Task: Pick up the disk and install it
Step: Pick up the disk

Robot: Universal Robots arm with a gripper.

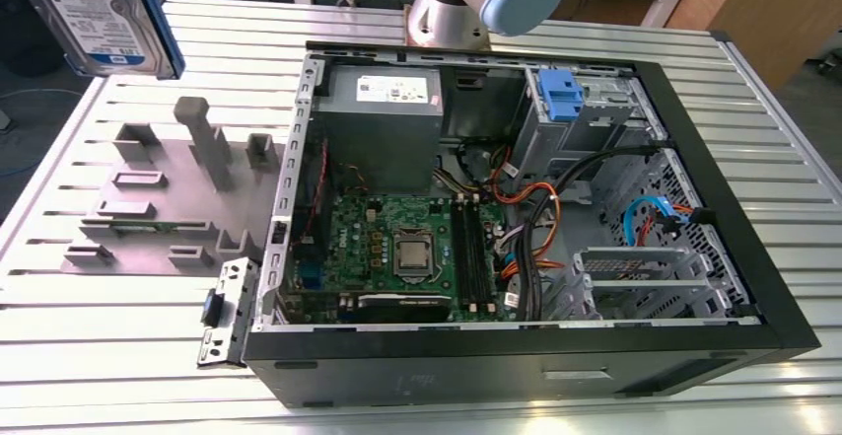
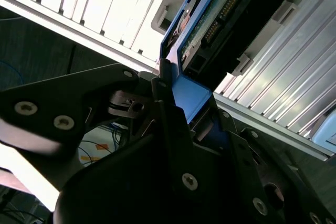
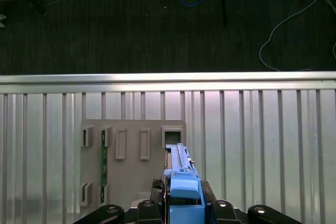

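Observation:
The disk (image 1: 95, 13), a silver-grey drive with a white-and-blue label and blue rails, hangs in the air at the exterior view's upper left, above the grey fixture plate (image 1: 152, 203). In the second wrist view my gripper (image 2: 186, 111) is shut on the blue rail end of the disk (image 2: 220, 17), whose green circuit board faces the camera. In the first wrist view the disk (image 3: 181, 179) appears edge-on, rising from between my gripper (image 3: 184, 211) fingers over the fixture plate (image 3: 131, 150).
The open black computer case (image 1: 526, 351) lies on the slatted metal table (image 1: 118, 336), with a blue drive-cage bracket (image 1: 559, 95) at its far corner and a grey power supply (image 1: 382, 100) beside it. The arm's base (image 1: 455, 6) stands behind the case. A green strip (image 3: 104, 166) sits in a fixture slot.

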